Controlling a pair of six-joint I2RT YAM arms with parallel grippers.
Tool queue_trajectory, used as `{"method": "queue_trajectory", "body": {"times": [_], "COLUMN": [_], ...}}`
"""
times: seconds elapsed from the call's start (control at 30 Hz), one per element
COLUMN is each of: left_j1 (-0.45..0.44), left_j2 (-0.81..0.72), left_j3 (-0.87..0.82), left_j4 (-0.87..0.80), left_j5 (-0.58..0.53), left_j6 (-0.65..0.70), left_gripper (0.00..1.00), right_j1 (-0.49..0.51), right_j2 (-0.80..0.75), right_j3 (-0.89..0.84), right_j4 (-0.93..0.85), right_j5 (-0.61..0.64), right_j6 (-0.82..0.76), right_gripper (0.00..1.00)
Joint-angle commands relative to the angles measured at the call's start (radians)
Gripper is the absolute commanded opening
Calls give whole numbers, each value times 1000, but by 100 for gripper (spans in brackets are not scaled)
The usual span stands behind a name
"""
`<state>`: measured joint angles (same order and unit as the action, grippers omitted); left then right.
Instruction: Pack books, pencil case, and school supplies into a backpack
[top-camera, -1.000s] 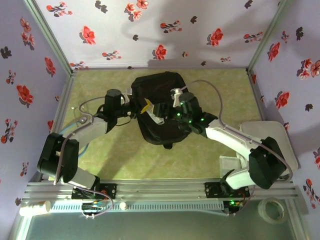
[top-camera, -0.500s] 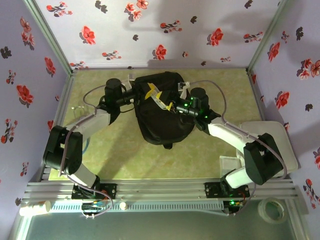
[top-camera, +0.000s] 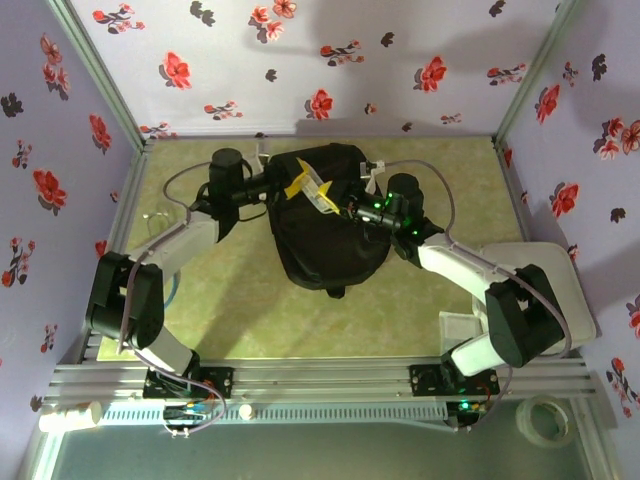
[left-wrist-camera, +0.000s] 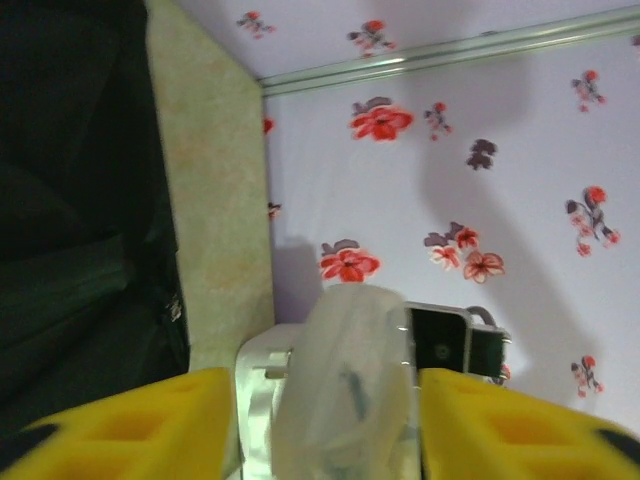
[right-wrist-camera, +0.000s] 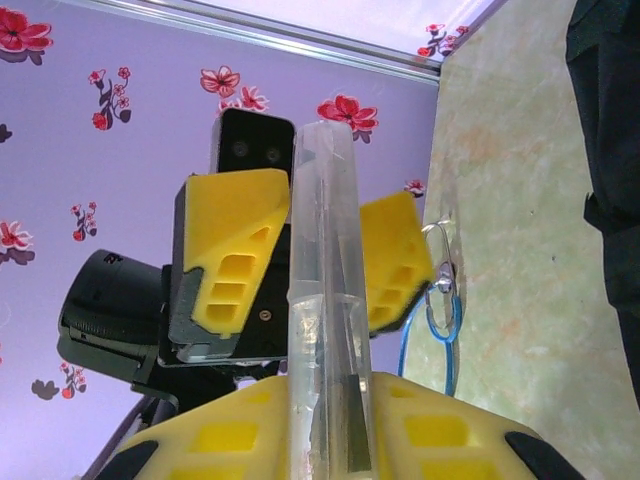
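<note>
Translucent whitish pencil case (right-wrist-camera: 322, 300), dark contents: held in mid-air over the black backpack (top-camera: 325, 255), near its top. Right gripper (right-wrist-camera: 328, 398) pinches one end. Left gripper (left-wrist-camera: 325, 425) is spread, fingers clear on either side. Both arms reach forward, wrists meeting above the bag. Handling: check the right's pinch is firm, back the left straight off, then lower the case in.

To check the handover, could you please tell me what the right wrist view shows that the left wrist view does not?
Right wrist view: the right claw gripping the pencil case, the left claw facing it with a yellow finger on each side, and a blue cable loop on the table. Left wrist view: a clear gap between the case and one of the left claw's fingers. Both: the case, the black backpack and the flowered wall.
</note>
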<state>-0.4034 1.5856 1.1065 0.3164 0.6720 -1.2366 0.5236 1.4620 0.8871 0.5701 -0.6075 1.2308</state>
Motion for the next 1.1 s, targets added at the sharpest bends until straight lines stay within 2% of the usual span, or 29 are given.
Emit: {"method": "queue_trajectory", "body": {"times": [0.0,0.07,0.13,0.27,0.43,0.63,0.9,1.0,1.07], "left_j1": [30,51,62,55,22,-56,-171,-191,-192], "left_j2": [-6,14,58,205,387,469,364,310,272], "left_j3": [102,157,206,319,450,445,176,162,201], "left_j4": [-345,-527,-615,-678,-716,-723,-551,-565,-632], "left_j5": [-95,-206,-269,-286,-313,-340,-342,-347,-360], "left_j6": [254,397,485,597,684,684,518,530,587], "left_gripper": [65,69,70,68,62,62,60,60,60], "right_j1": [-11,-20,-27,-35,-40,-60,-119,-137,-148], "right_j2": [-45,-66,-82,-96,-87,-90,-125,-148,-178], "right_j3": [-3,-11,-13,-9,-10,-40,-91,-104,-118], "right_j4": [-59,-148,-250,-458,-572,-633,-665,-670,-668], "right_j5": [13,40,76,178,262,306,307,295,284], "right_j6": [-75,-134,-196,-328,-390,-401,-425,-440,-452], "right_gripper": [19,18,17,15,14,14,14,14,14]}}
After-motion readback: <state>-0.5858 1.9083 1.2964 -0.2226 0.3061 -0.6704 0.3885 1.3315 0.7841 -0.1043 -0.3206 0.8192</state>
